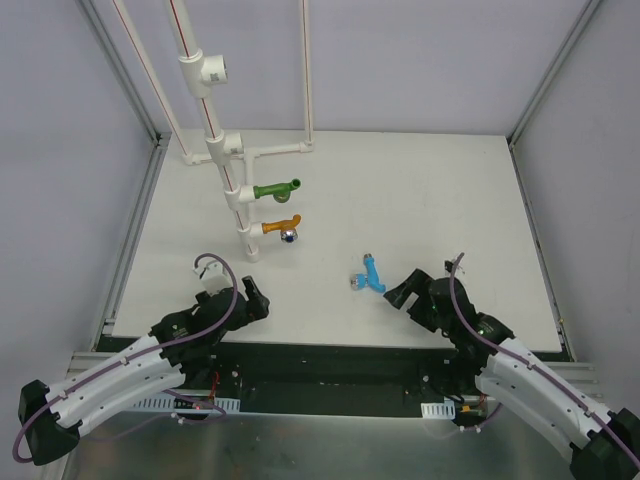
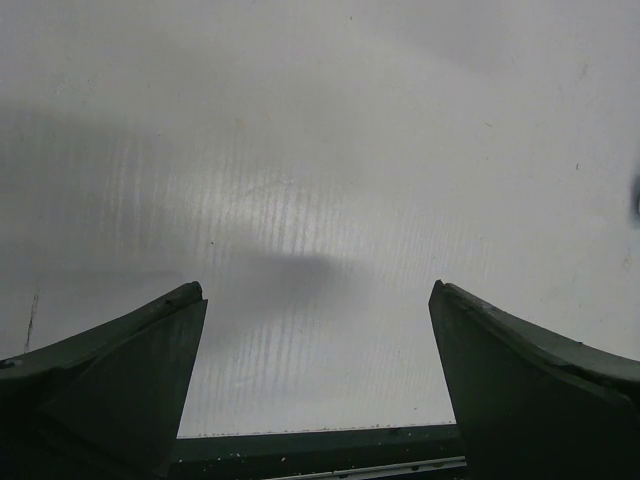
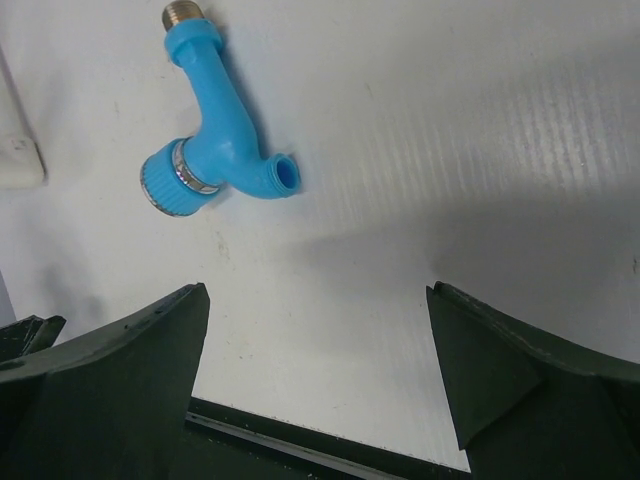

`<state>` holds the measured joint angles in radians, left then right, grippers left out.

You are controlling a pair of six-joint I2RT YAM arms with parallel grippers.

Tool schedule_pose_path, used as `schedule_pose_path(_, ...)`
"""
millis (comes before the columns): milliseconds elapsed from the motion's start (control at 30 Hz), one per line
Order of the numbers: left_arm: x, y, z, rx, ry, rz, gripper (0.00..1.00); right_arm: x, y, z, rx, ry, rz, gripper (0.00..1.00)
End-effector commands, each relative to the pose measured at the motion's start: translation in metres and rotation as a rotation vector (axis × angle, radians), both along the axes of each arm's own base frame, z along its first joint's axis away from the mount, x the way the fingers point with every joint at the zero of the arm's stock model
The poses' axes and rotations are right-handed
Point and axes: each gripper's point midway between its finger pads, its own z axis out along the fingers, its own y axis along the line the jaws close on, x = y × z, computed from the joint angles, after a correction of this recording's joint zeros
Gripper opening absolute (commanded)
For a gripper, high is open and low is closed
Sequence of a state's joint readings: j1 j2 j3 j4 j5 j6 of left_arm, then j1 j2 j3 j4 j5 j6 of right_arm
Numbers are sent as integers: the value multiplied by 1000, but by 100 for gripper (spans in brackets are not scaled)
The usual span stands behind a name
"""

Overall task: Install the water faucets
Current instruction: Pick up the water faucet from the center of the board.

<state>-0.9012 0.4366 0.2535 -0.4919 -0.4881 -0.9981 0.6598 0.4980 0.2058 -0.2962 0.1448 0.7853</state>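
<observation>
A light blue faucet (image 1: 368, 276) lies loose on the white table, just left of my right gripper (image 1: 400, 293). In the right wrist view the blue faucet (image 3: 222, 135) lies ahead and to the left of my open, empty fingers (image 3: 120, 370). A green faucet (image 1: 277, 189) and an orange faucet (image 1: 278, 228) sit screwed into tee fittings on the white pipe stand (image 1: 218, 150). My left gripper (image 1: 254, 300) is open and empty over bare table near the front left, below the pipe stand.
An upper tee fitting (image 1: 212, 72) on the pipe has an empty socket. Metal frame posts stand at the table's corners (image 1: 153, 140). The table's front edge (image 1: 330, 345) runs just ahead of both arm bases.
</observation>
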Motion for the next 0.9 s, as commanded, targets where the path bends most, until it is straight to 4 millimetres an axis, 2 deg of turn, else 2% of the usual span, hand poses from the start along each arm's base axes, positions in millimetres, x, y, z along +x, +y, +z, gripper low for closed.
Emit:
schedule_pose_path(0, 4, 2, 8, 26, -17, -4, 99, 3, 14, 15, 62, 49, -6, 99)
schedule_pose_path(100, 8, 1, 14, 20, -20, 22, 99, 8, 20, 14, 96, 77, -39, 98)
schedule_pose_path(233, 11, -4, 25, 20, -29, 6, 99, 21, 24, 23, 107, 84, -98, 98)
schedule_pose_path(500, 6, -7, 18, 55, 6, -49, 99, 39, 40, 26, 113, 179, -174, 97)
schedule_pose_path(700, 3, -10, 16, 49, 18, -69, 99, 53, 56, 39, 167, 219, -270, 96)
schedule_pose_path(800, 1, -13, 16, 38, 28, -82, 99, 54, 54, 37, 113, 292, -358, 97)
schedule_pose_path(867, 1, -15, 16, 32, 32, -87, 99, 55, 66, 41, 119, 330, -367, 99)
